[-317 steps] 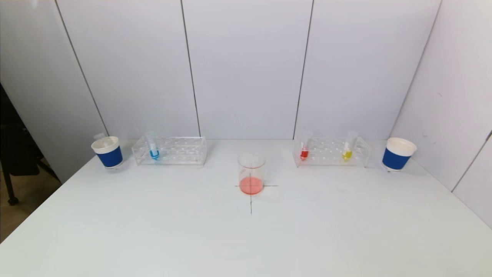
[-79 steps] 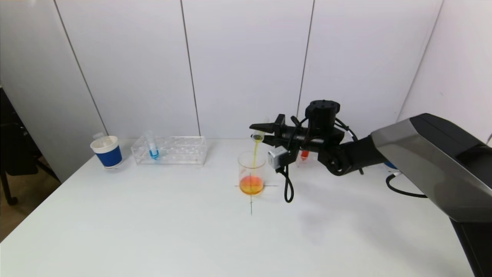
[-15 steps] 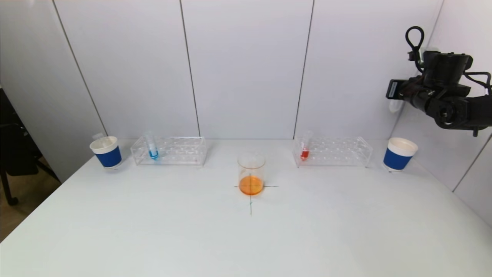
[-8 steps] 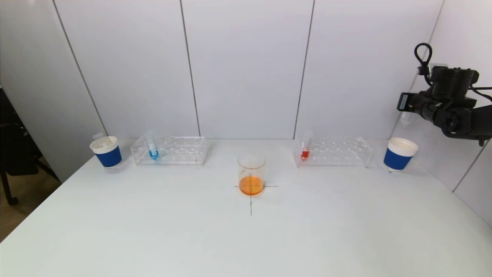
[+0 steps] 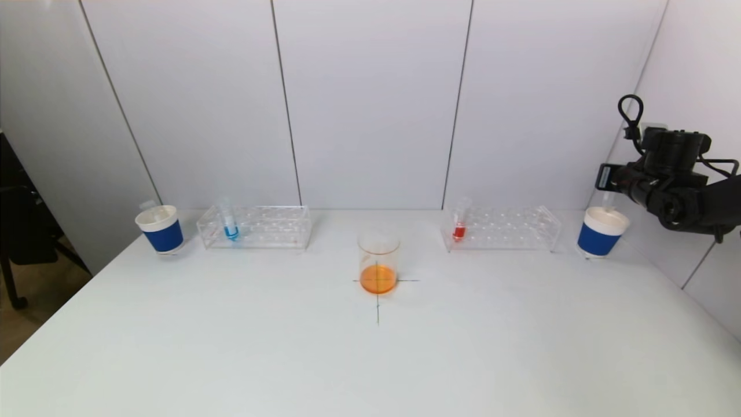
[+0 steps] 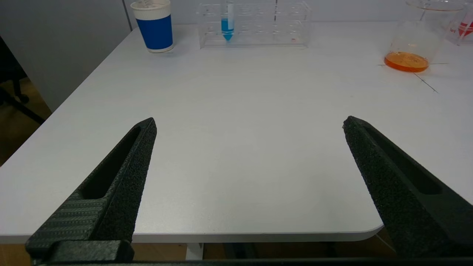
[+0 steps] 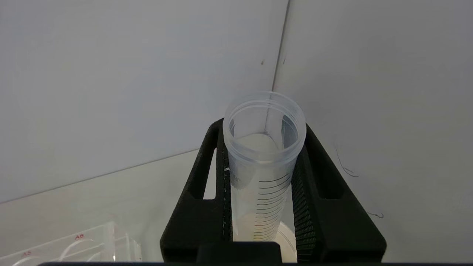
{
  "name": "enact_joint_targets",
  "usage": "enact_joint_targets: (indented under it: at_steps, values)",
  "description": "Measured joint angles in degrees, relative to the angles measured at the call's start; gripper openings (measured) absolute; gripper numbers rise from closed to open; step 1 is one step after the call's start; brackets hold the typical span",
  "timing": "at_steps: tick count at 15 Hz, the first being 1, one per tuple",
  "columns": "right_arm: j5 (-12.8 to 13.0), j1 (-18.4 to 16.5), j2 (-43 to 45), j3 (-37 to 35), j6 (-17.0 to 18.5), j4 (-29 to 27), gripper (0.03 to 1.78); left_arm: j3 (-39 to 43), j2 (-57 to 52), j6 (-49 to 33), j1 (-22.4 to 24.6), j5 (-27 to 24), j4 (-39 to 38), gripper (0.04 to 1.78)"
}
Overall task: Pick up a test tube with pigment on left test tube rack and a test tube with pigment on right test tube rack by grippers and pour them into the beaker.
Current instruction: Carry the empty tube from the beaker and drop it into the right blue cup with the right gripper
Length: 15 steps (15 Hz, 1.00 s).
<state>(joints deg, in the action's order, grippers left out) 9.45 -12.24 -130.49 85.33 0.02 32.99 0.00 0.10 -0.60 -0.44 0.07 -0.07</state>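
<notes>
Right gripper [image 7: 264, 184] has descended, clamping the emptied tube [image 7: 263, 166] over the far-right cup [image 5: 601, 231] (disposal pending). Beaker [image 5: 378, 262] holds orange mix. Left gripper [image 6: 249, 123] is wide, idle; blue tube [image 5: 229, 221] remains.

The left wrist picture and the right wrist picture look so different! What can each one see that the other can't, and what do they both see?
Only the left wrist view shows the open left claw, the blue tube in its rack, a blue cup and the beaker with orange liquid. Only the right wrist view shows the right claw shut on an emptied tube, with a white rim just below it. Both show the white table and the pale wall.
</notes>
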Motion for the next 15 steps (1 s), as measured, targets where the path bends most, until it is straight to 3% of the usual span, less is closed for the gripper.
enact_joint_targets:
  at_steps: [15]
  values:
    - [0.11,-0.05,-2.34,-12.81,1.29,10.69,0.52,0.0,0.0,0.0,0.0,0.0,0.0,1.76]
